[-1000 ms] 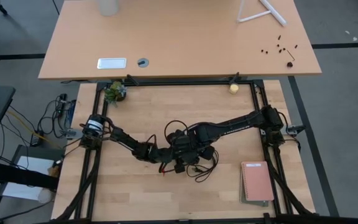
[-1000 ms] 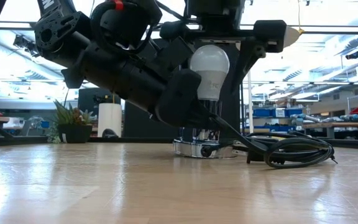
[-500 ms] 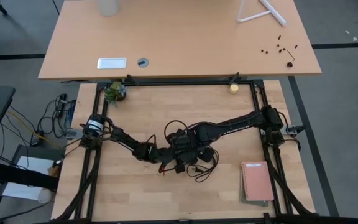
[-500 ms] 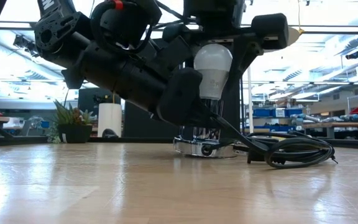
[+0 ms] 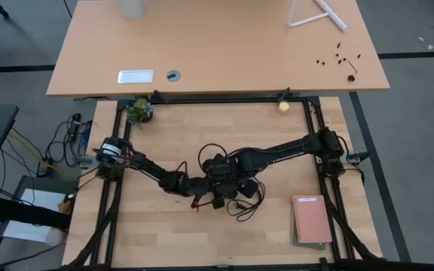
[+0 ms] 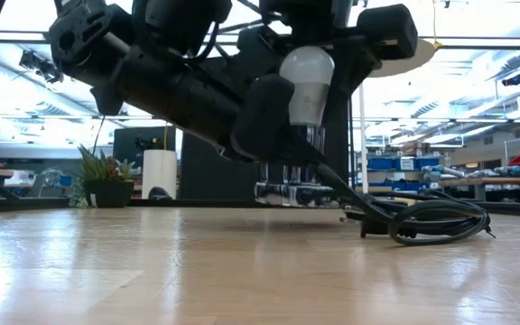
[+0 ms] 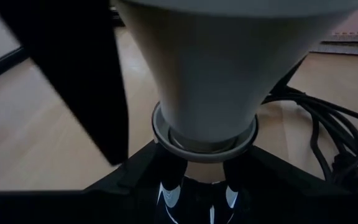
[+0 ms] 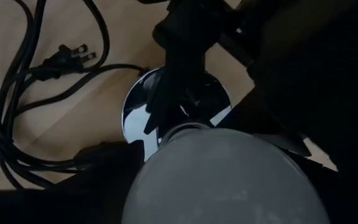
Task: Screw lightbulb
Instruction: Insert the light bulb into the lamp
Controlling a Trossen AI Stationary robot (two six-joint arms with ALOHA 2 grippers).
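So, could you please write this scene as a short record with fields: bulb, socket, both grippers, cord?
Bulb: white frosted lightbulb, upright, base seated in the socket.
Socket: round silver socket, apparently raised just off the wooden table.
Left gripper: jaws closed on the socket's neck, under the bulb.
Right gripper: above, at the bulb's head.
Cord: black cord, coiled on the table beside the socket.

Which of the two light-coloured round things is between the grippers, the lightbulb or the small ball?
The lightbulb, white and frosted, standing above the silver socket; the pale-yellow ball lies alone by the table's far edge.
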